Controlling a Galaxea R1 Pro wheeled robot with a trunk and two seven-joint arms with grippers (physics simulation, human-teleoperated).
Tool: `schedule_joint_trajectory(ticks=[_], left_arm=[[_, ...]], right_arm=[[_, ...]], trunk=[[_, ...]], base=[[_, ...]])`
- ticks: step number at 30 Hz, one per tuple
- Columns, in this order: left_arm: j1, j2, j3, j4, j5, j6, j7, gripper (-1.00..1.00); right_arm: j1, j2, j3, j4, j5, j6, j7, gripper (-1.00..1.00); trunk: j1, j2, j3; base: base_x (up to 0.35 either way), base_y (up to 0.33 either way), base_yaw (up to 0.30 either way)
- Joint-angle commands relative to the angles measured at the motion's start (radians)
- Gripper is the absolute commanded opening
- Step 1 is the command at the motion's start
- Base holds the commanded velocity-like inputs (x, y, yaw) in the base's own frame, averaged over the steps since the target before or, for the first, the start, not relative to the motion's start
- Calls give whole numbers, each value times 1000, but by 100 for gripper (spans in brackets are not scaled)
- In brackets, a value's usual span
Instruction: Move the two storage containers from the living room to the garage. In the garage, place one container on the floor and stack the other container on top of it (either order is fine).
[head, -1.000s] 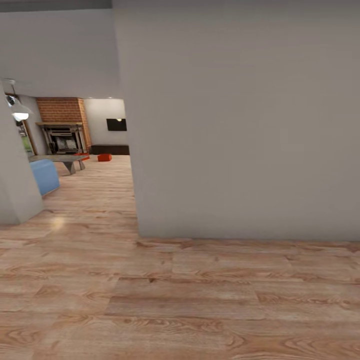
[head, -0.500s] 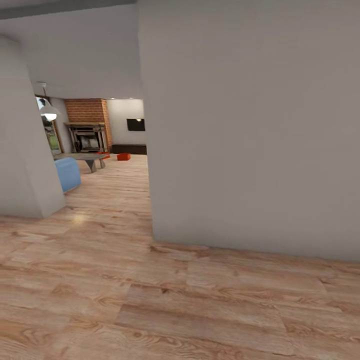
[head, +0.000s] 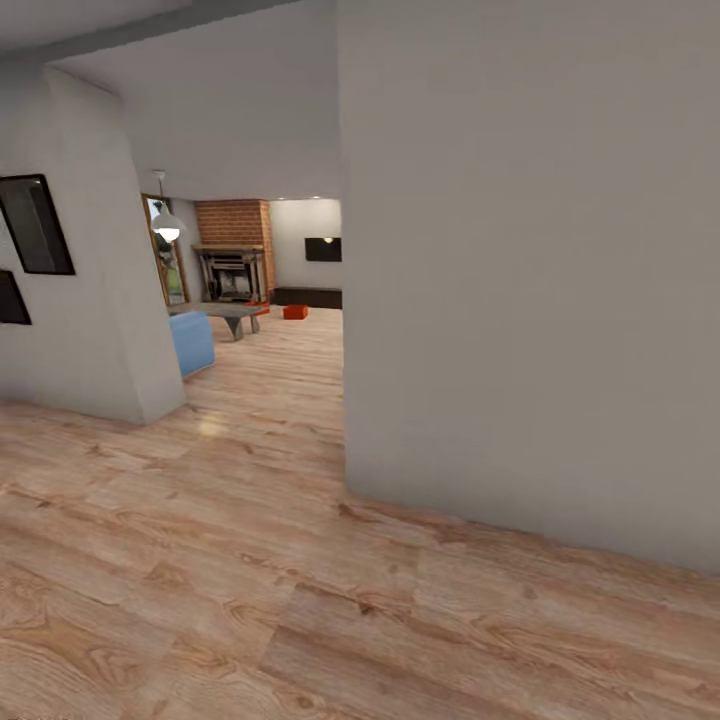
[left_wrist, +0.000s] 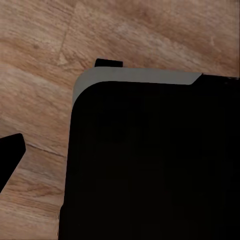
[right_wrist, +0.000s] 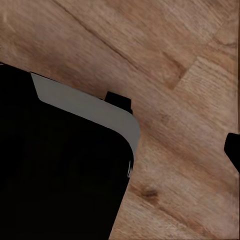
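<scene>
The robot stands in a hallway on a light wood-plank floor (head: 250, 560), with a broad grey wall (head: 530, 280) close on the right and a wall corner (head: 110, 300) at the left carrying two dark picture frames (head: 35, 225). Between them an opening leads far into the living room (head: 265, 290). There, one orange-red storage container (head: 295, 312) sits on the planks at the far end, just in front of a long dark low cabinet (head: 308, 297). A second orange-red shape (head: 259, 308) shows just left of it, beside a grey low table (head: 232, 315); it is too small to tell how it lies. A brick fireplace (head: 234, 250) rises behind the table, a dark wall TV (head: 323, 249) hangs to its right, a white pendant lamp (head: 166, 225) hangs on the left, and a blue sofa end (head: 192, 342) stands nearer on the left.

Each wrist view looks down on planks past a black, grey-edged body (left_wrist: 150, 160) (right_wrist: 60, 165). A dark tip (left_wrist: 10, 155) juts in at the picture's edge in the left wrist view, another (right_wrist: 234, 150) in the right; how far either end effector is open cannot be told, and nothing shows in their hold.
</scene>
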Motion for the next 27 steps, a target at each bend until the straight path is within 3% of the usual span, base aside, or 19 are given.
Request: schedule_joint_trajectory(ticks=[1, 27], left_arm=[[0, 0, 0, 0, 9, -2, -1, 100], [0, 0, 0, 0, 9, -2, -1, 100]], right_arm=[[-1, 0, 8, 2, -10, -5, 0, 100], [-1, 0, 9, 2, -10, -5, 0, 100]], trunk=[[1, 0, -1], [1, 0, -1]], base=[[323, 0, 300], [323, 0, 300]])
